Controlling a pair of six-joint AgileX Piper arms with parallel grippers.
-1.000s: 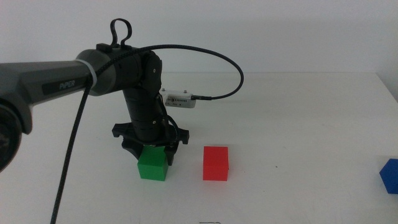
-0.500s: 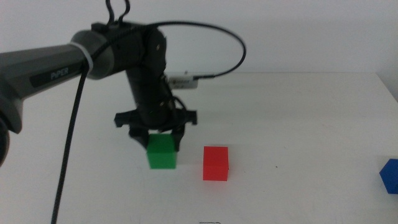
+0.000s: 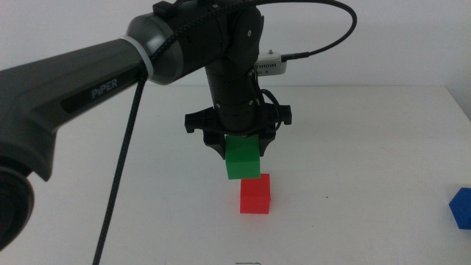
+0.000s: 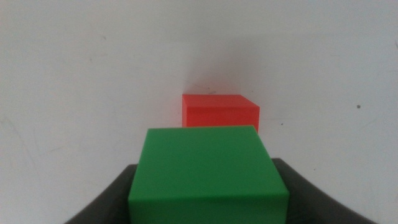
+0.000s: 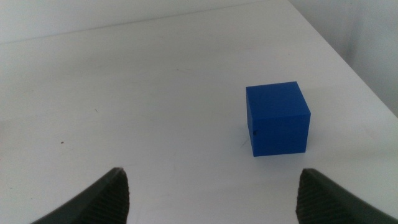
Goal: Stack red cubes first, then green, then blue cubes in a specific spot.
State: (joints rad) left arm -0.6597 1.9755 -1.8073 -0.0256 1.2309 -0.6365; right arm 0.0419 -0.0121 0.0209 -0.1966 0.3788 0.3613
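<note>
Lifted off the tabletop (image 3: 368, 169) and carried right, the green cube (image 3: 243, 158) now hangs in the left claw (image 3: 240, 147), just above and slightly left of the red cube (image 3: 255, 194). Far right sits the blue cube (image 5: 277, 118), the right claw (image 5: 208, 193) spread wide near it.

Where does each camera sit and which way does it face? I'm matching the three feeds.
Middle view: above the table's near edge, looking forward and down; left arm carrying the green cube over the red cube.
Left wrist: looks past its jaws at both cubes.
Right wrist: looks past open jaws at the blue cube.
Shared: green and red appear in middle and left wrist.
</note>
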